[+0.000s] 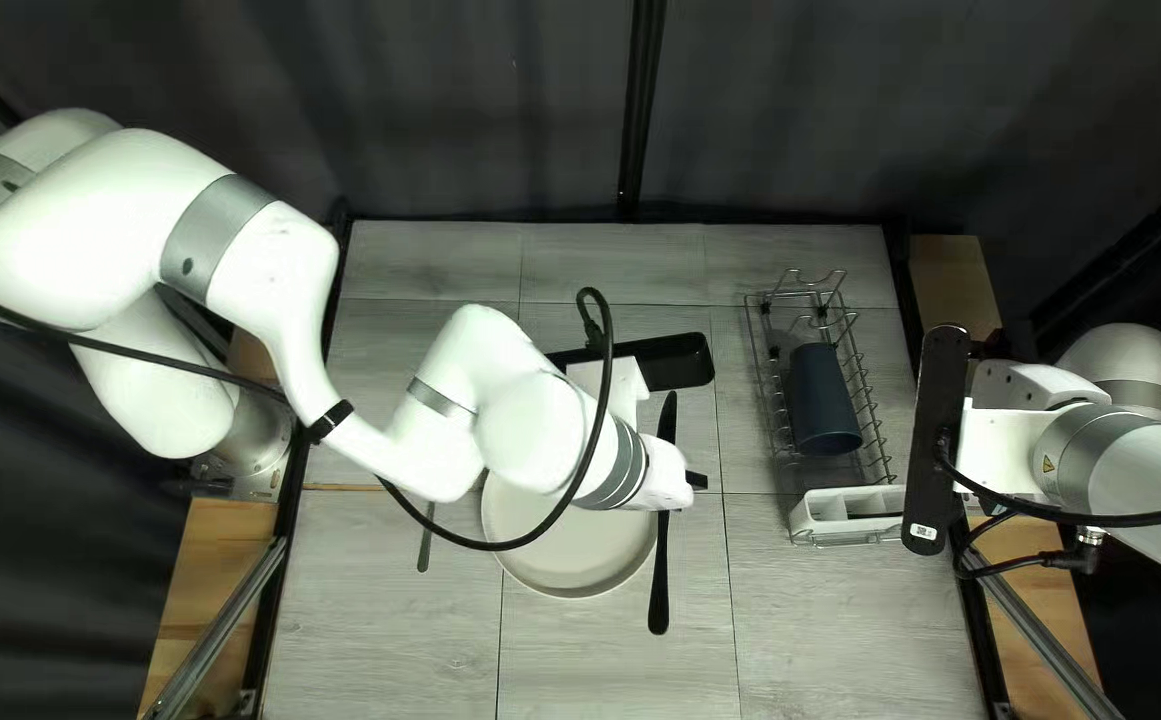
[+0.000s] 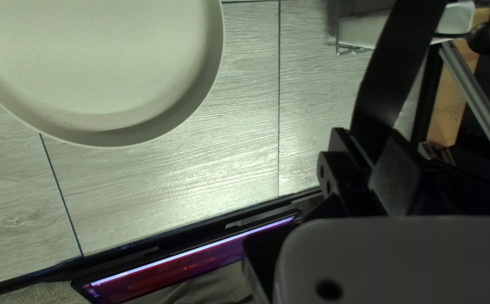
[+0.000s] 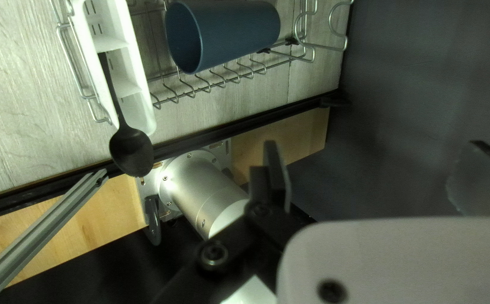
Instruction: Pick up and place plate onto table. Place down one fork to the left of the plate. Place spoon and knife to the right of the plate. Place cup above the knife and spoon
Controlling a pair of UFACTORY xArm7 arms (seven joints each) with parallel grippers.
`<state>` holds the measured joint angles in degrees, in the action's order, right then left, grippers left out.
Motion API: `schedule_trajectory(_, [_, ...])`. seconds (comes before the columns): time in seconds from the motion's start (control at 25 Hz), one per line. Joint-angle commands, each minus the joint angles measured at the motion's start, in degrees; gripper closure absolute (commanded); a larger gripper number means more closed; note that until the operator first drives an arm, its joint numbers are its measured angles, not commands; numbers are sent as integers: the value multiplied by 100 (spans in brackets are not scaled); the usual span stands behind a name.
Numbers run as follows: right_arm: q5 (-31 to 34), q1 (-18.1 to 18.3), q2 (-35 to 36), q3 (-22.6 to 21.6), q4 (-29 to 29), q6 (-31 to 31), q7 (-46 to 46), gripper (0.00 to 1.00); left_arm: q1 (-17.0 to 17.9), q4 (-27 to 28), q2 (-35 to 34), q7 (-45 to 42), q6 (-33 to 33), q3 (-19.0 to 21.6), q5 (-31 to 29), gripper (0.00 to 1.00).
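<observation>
Stretching before a dark curtain [image 1: 807,107] in the top left view, the grey table [image 1: 380,614] bears the plate [image 1: 580,550]; at its right, the left gripper [image 1: 687,483] pinches the knife [image 1: 660,594]. The cup [image 1: 820,400] lies in a wire rack [image 1: 879,450]. Left wrist view: lit screen [image 2: 200,260] past the table's edge. Right wrist view: the right gripper [image 1: 990,447] spread, spoon [image 3: 131,151] in the white holder [image 3: 137,110].

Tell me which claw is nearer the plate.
Left. The left claw, shut on the knife, is just beside the plate; the right claw is off past the rack.
</observation>
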<state>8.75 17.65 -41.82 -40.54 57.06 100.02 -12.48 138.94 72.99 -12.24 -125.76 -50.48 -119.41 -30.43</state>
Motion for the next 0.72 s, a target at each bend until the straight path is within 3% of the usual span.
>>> schedule_trajectory(0.04, [0,0,0,0,0,0,0,0,74,-86,-189,-78,181,-125,-244,100])
schedule_trajectory(0.28, [0,0,0,0,0,0,0,0,397,124,-805,-131,255,-493,-816,100])
schedule_trajectory(0.72, [0,0,0,0,0,0,0,0,589,246,-1490,-163,610,-884,-1267,100])
